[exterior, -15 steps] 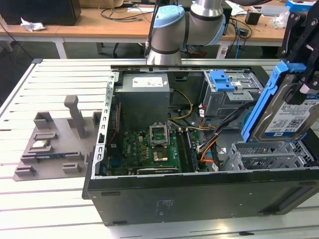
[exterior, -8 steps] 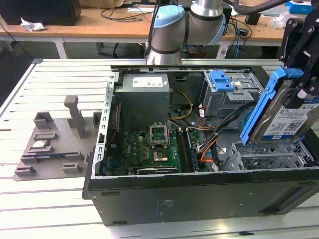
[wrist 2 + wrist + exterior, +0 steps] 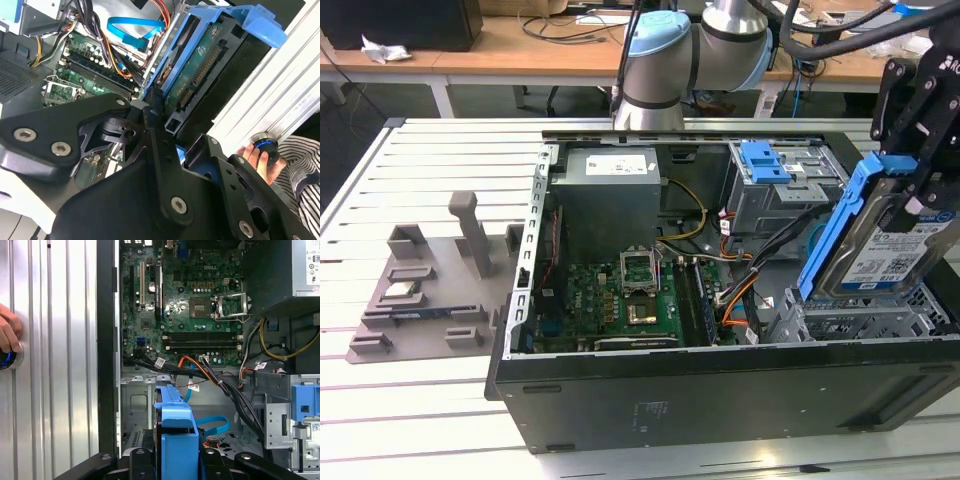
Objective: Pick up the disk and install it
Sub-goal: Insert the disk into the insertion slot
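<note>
The disk (image 3: 885, 250), a silver drive with a white-and-blue label in a blue carrier, hangs tilted on edge above the metal drive cage (image 3: 860, 320) at the exterior view's right end of the open computer case (image 3: 720, 390). My gripper (image 3: 912, 185) is shut on its upper end. In the second wrist view the disk's underside with its connector (image 3: 200, 75) points toward the case, between my black fingers (image 3: 155, 130). The first wrist view has the blue carrier (image 3: 175, 440) just over the cage floor (image 3: 135, 405).
Inside the case lie the motherboard (image 3: 620, 290), a grey power supply (image 3: 610, 190), loose cables (image 3: 740, 270) and another blue-fronted bay (image 3: 765, 160). A grey fixture (image 3: 430, 290) with a small silver chip (image 3: 400, 292) sits left of the case. A person's hand (image 3: 255, 157) rests on a blue-lit button.
</note>
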You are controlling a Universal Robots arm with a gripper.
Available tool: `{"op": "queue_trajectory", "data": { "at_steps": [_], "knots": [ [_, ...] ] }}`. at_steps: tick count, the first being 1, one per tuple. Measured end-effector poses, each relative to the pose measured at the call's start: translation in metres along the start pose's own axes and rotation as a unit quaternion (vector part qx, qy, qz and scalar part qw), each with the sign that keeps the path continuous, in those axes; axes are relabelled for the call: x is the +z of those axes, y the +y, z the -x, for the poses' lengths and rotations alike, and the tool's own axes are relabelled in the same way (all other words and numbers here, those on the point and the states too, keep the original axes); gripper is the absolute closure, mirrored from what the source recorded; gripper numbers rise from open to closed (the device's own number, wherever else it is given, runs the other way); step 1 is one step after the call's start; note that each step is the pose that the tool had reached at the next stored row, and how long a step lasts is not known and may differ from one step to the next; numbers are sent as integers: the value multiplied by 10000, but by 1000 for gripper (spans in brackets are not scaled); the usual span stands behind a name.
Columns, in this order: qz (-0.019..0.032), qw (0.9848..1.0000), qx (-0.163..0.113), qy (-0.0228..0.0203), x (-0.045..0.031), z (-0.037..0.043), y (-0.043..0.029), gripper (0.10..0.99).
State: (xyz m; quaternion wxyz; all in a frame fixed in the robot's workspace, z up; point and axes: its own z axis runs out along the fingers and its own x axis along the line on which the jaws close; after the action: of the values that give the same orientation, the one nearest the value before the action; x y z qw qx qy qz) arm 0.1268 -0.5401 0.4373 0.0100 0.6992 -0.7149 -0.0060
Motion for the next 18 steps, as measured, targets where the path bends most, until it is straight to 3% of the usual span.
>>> {"op": "queue_trajectory", "data": {
  "at_steps": [9,16,18],
  "knots": [
    [0,10000,0,0,209,-16,8,722],
    [0,10000,0,0,435,-21,2,722],
    [0,10000,0,1,469,-21,1,722]
  ]
}}
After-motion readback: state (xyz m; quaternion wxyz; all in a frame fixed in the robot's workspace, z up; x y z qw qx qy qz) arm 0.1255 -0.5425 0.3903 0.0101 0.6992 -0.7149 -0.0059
